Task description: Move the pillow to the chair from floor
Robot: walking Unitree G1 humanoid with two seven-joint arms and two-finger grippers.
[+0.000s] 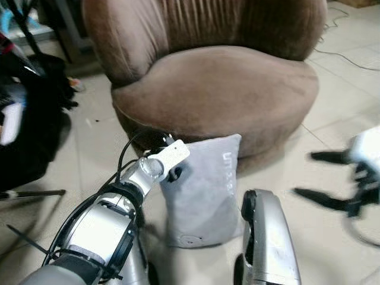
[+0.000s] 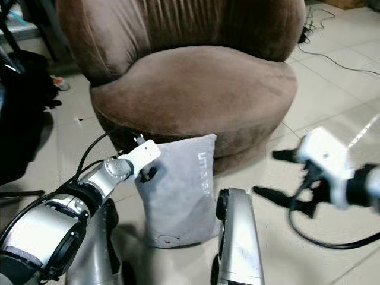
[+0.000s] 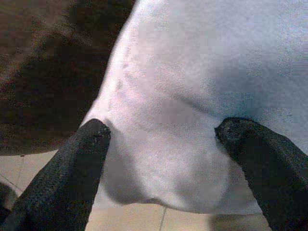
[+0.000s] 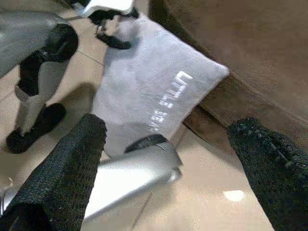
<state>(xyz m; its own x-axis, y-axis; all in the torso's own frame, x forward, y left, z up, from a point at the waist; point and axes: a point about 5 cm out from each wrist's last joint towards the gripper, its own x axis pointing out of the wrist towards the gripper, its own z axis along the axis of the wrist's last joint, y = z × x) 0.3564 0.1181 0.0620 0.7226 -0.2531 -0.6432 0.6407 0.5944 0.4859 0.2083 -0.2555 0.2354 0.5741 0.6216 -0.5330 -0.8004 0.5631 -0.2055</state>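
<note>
Pillow (image 1: 202, 190) against chair (image 1: 214, 89)

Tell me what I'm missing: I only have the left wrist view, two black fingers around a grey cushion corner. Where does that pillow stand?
Observer: The grey pillow stands upright on the tiled floor, leaning against the front of the brown chair.
Operator: Is the other arm on it too?
Observer: No. The right gripper is open, off to the pillow's right, apart from it.
Operator: Which part does the left one have?
Observer: The left gripper straddles the pillow's upper left corner, fingers spread and pressing in.
Operator: Anything on the seat?
Observer: The seat is bare brown fabric.
</note>
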